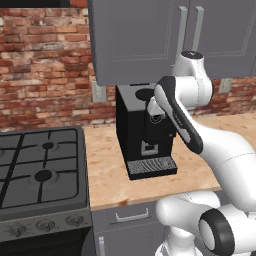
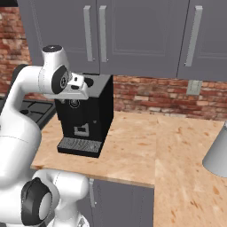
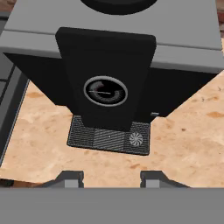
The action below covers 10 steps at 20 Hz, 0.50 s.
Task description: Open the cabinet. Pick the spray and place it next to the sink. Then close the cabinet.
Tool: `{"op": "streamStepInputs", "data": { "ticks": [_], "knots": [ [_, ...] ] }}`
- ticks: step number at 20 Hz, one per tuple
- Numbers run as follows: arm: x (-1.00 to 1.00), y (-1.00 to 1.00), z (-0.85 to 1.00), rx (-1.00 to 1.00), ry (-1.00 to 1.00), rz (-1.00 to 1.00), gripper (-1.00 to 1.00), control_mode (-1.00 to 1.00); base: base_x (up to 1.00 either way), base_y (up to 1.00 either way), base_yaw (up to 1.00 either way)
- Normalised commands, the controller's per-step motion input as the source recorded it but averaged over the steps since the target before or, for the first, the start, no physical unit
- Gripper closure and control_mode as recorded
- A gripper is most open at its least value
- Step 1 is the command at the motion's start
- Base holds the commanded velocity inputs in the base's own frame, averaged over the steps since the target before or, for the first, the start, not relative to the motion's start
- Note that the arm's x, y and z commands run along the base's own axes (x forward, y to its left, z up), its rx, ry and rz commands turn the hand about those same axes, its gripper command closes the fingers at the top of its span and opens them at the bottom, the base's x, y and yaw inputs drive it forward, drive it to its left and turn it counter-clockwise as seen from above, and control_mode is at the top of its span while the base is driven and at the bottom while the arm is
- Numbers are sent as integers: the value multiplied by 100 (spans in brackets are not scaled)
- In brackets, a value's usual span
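The cabinet (image 1: 145,40) hangs on the brick wall (image 1: 45,65) directly above the coffee machine (image 1: 142,132), and both of its grey doors are shut, the two long silver handles (image 2: 95,33) standing side by side at the middle seam. A second cupboard door with its own handle (image 2: 193,35) hangs to the right of the cabinet.

The coffee machine, black with a round dial (image 3: 105,91) on its front and a mesh drip tray (image 3: 109,140) at its foot, stands on the wooden bench (image 2: 146,146) against the wall. The stove (image 1: 40,170) with its black burners lies just left of the coffee machine, at the bench's edge. A grey drawer (image 1: 132,216) with a short handle sits below the bench in front of the machine.

The arm is bent in front of the coffee machine, with the hand held just above and before its top. In the hand view the gripper (image 3: 111,178) looks down at the machine's front and tray; its jaws are spread apart with nothing between them, clear of the machine.

A grey curved object (image 2: 217,155) rests on the bench well to the right of the coffee machine.
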Motion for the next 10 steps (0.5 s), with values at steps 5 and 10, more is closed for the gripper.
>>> {"op": "streamStepInputs", "data": {
  "ticks": [5, 10],
  "knots": [
    [-5, 0, 0, 0, 0, 0, -100, -100, 0, 0, 0],
    [0, -1, 5, 0, -3, 0, -100, -100, 0, 0, 0]
  ]
}}
